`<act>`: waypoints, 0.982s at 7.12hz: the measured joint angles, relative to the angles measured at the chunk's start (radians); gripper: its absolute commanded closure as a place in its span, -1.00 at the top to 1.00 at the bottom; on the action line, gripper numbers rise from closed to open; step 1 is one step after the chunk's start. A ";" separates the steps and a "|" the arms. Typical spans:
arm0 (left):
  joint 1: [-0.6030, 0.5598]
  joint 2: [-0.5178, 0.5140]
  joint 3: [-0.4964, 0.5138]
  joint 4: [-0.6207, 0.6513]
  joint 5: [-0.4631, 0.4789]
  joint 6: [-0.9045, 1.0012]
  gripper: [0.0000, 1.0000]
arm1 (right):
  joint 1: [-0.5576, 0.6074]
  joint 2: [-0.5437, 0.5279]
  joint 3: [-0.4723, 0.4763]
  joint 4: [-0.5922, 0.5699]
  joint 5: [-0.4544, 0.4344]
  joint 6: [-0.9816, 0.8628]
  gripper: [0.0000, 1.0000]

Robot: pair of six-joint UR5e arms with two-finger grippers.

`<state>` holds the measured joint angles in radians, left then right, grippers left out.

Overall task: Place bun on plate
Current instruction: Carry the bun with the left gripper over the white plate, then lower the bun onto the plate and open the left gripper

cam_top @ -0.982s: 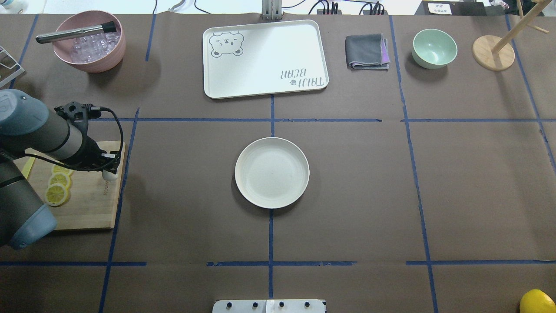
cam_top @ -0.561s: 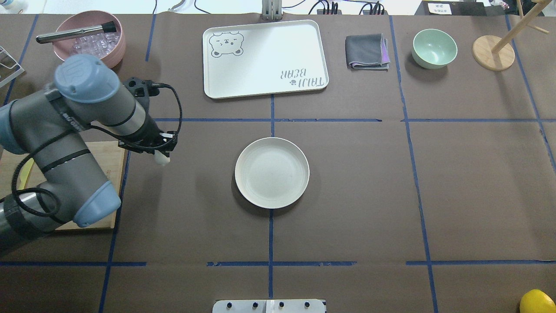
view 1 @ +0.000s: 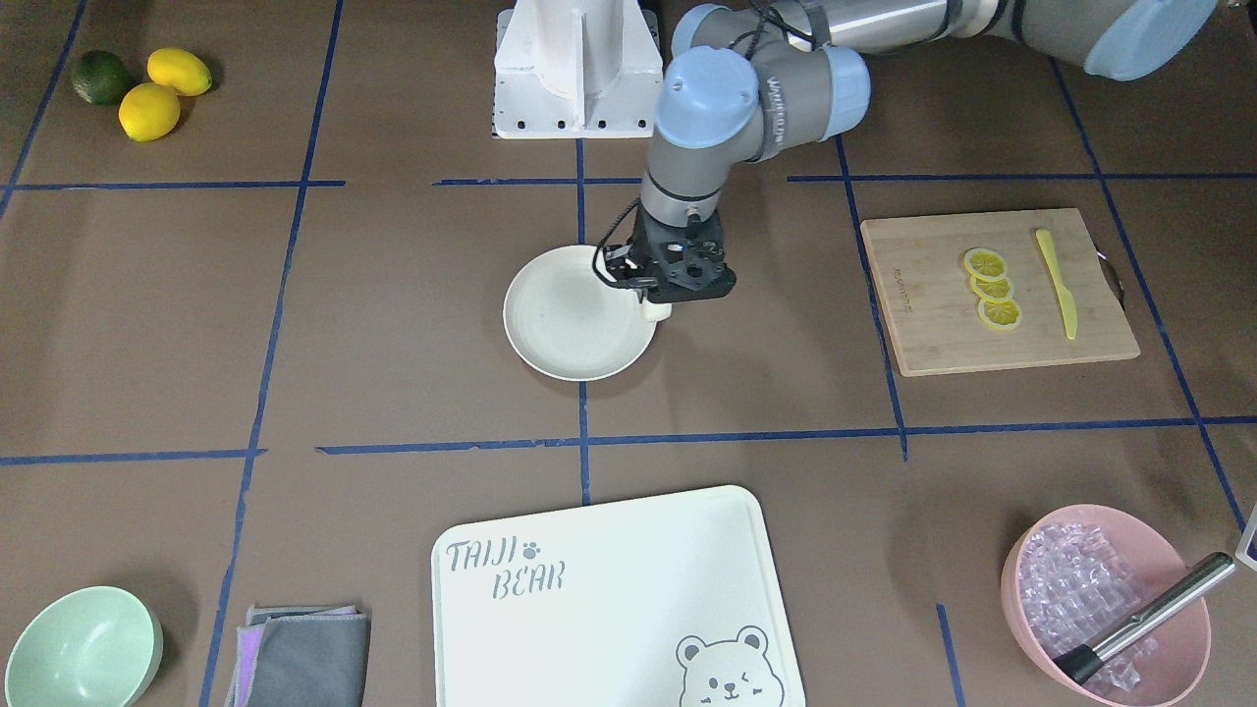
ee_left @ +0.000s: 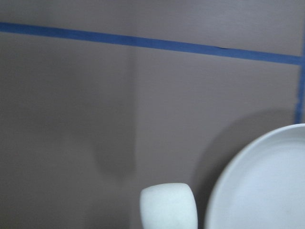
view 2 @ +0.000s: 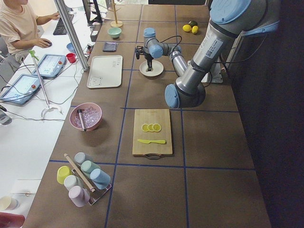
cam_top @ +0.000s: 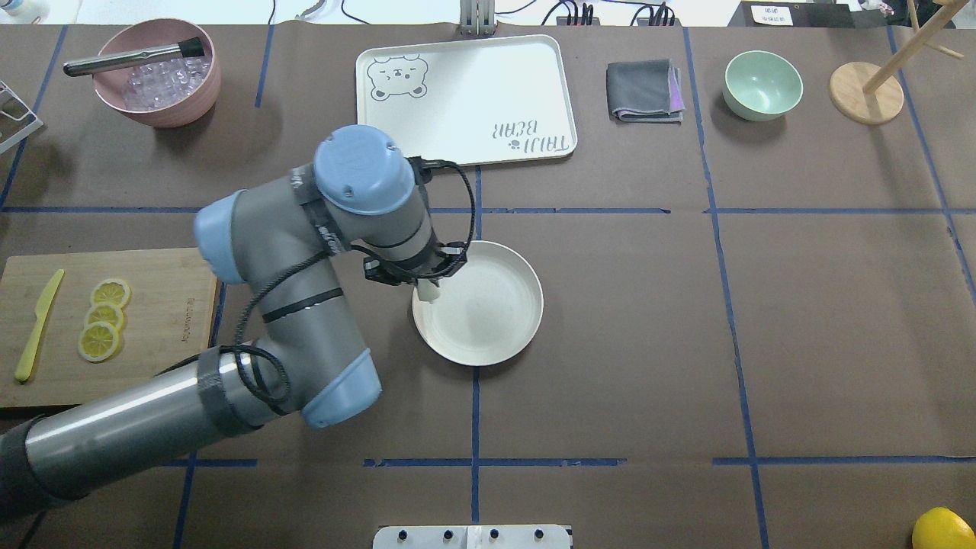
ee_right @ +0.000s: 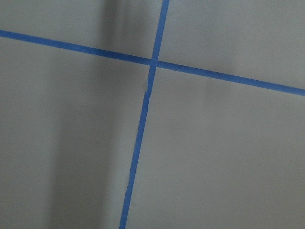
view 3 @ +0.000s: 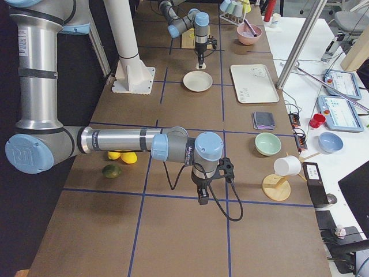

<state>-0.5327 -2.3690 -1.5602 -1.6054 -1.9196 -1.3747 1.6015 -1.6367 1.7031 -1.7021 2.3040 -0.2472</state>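
The bun [cam_top: 429, 293] is a small white lump held in my left gripper [cam_top: 428, 287], which is shut on it. It hangs over the left rim of the round cream plate [cam_top: 496, 313] at the table's middle. The front-facing view shows the bun [view 1: 656, 311] under the left gripper [view 1: 654, 302] at the plate's [view 1: 565, 329] right edge. In the left wrist view the bun [ee_left: 169, 206] sits beside the plate's rim [ee_left: 238, 181]. My right gripper [view 3: 202, 199] shows only in the exterior right view, above bare table; whether it is open or shut I cannot tell.
A wooden cutting board [cam_top: 164, 328] with lemon slices [cam_top: 101, 328] and a yellow knife [cam_top: 36, 324] lies at the left. At the back stand a pink bowl of ice [cam_top: 156, 72], the bear-print board [cam_top: 465, 103], a grey cloth [cam_top: 644, 90] and a mint-green bowl [cam_top: 762, 84].
My left arm has swung right from the cutting board to the plate's left rim, carrying the bun with it.
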 measured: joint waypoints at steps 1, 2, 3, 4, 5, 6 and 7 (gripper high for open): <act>0.033 -0.064 0.074 -0.006 0.033 -0.032 -0.38 | 0.000 0.000 0.000 0.000 0.000 0.000 0.99; 0.062 -0.099 0.128 -0.013 0.064 -0.049 0.19 | 0.000 0.000 0.000 -0.001 0.000 0.000 0.99; 0.080 -0.111 0.155 -0.019 0.083 -0.053 0.53 | 0.000 0.000 0.000 -0.001 0.000 0.000 0.99; 0.088 -0.114 0.168 -0.021 0.091 -0.051 0.79 | 0.000 0.000 -0.001 -0.001 0.000 0.000 0.99; 0.091 -0.113 0.173 -0.022 0.094 -0.047 0.98 | 0.000 0.000 -0.001 -0.001 0.000 0.000 0.99; 0.090 -0.113 0.172 -0.023 0.095 -0.039 0.98 | 0.000 0.000 -0.001 -0.001 0.000 0.000 0.99; 0.086 -0.113 0.168 -0.023 0.095 -0.029 0.98 | 0.000 0.000 -0.001 -0.001 0.000 0.000 0.99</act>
<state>-0.4470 -2.4817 -1.3918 -1.6285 -1.8244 -1.4041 1.6015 -1.6367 1.7017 -1.7027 2.3040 -0.2470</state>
